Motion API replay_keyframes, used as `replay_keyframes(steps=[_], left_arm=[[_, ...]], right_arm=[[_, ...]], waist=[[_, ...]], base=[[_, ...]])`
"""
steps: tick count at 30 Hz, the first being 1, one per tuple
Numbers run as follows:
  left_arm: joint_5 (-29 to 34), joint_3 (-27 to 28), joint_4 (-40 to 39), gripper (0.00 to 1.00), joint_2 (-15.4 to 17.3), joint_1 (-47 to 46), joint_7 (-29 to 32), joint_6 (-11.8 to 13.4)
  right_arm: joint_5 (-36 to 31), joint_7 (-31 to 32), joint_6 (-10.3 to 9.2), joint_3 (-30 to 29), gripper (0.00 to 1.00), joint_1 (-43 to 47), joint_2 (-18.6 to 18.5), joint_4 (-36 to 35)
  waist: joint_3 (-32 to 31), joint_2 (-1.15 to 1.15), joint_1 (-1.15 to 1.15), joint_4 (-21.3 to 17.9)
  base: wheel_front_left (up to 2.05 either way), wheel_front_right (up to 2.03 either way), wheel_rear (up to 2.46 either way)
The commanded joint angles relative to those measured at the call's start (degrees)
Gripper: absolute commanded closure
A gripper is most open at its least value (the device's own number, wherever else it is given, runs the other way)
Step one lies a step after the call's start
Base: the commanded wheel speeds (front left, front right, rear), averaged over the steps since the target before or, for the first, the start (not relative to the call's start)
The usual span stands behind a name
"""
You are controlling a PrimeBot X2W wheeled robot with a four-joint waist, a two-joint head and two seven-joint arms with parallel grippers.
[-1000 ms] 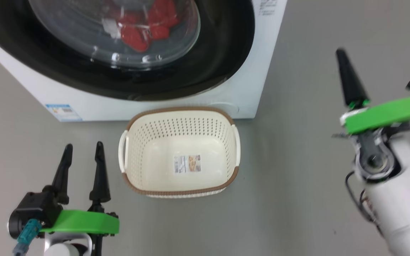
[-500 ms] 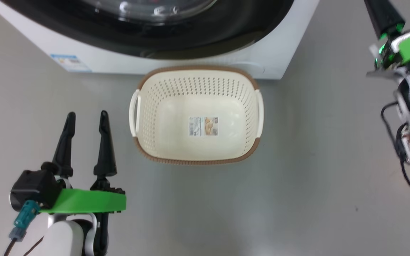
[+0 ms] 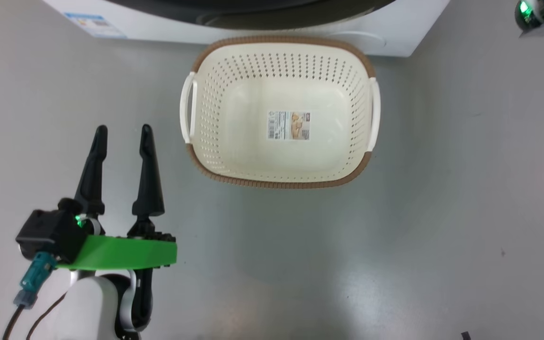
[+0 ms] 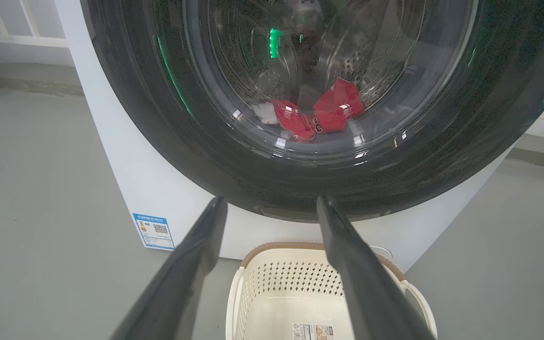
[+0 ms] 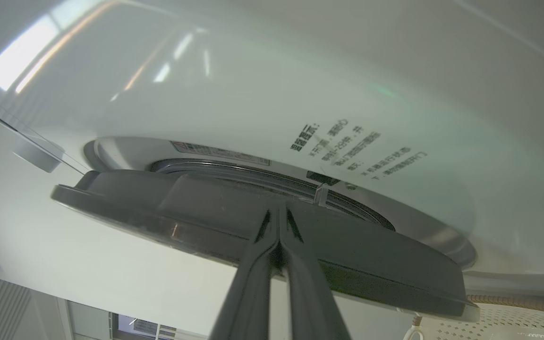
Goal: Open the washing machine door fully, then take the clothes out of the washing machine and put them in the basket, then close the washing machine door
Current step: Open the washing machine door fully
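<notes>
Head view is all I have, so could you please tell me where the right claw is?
Observer: In the right wrist view, the right claw is shut, with its tips at the rim of the door.
Operator: Thank you. Are the clothes out yet?
Observer: No. The left wrist view shows the clothes, red and white, lying inside the machine behind the door's glass.
</notes>
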Motion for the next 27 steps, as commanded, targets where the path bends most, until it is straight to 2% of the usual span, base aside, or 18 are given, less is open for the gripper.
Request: replay_keyframes(steps=[1, 13, 27], left_arm=[[-0.35, 1.39, -1.75, 0.0, 1.17, -0.51, -0.44, 0.5], [-1.58, -0.25, -1.82, 0.0, 1.17, -1.98, -0.44, 1.19], [-0.93, 0.29, -0.78, 0.0, 1.17, -2.37, -0.44, 1.23]], right_arm=[[0.95, 1.43, -0.03, -0.43, 1.0, -1.58, -0.04, -1.15], [1.78, 9.9, -0.03, -0.26, 1.0, -8.55, -0.82, 0.19], [0.81, 16.78, -0.03, 1.59, 1.0, -7.69, -0.1, -2.0]], waist=[[2.06, 0.0, 0.0, 1.26], [5.73, 0.0, 0.0, 2.53], [4.2, 0.0, 0.0, 1.88]], base=[[0.0, 0.0, 0.0], [0.0, 0.0, 0.0], [0.0, 0.0, 0.0]])
